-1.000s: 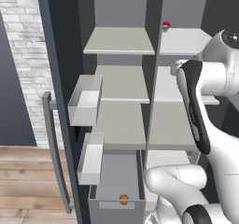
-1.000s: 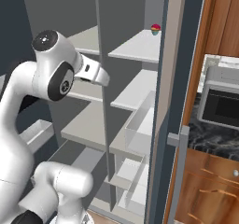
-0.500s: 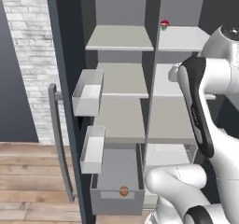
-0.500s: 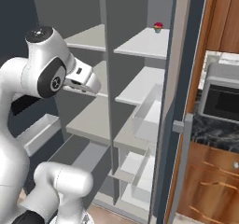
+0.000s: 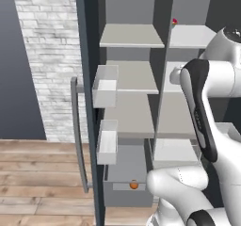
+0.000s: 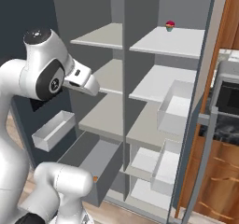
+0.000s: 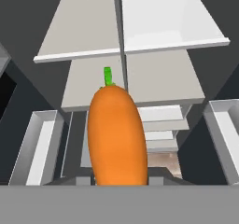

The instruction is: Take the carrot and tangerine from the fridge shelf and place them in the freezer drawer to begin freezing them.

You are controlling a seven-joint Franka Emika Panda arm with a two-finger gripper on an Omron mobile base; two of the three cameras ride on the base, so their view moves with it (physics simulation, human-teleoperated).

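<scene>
- Gripper (image 7: pixel 119 178) is pinching the carrot (image 7: pixel 116 134), with the fingers pressed on its thick lower end; in the hand view the fingertips themselves show on either side of the carrot.
- Carrot is smooth and plain orange, a long rounded shape with a small green stub at the far tip, pointing away from the hand toward the shelves.
- Beyond the carrot's tip are flat shelf boards: a pale white fridge shelf (image 7: pixel 172 20) to the right of the tip and a duller grey board (image 7: pixel 79 24) to the left, with a thin upright divider between them.
- On both sides of the hand are white open-topped door bins (image 7: pixel 35 143), box-shaped with thin walls.
- Tangerine (image 5: pixel 134 185) is a tiny round orange ball, well below the hand, lying in the freezer drawer (image 5: pixel 127 194), which is pulled out and is a deep dark-grey box with a lighter front panel.
- High above the hand, on the top right shelf, stands a small red and green object (image 6: pixel 170 26); what it is I cannot tell.
</scene>
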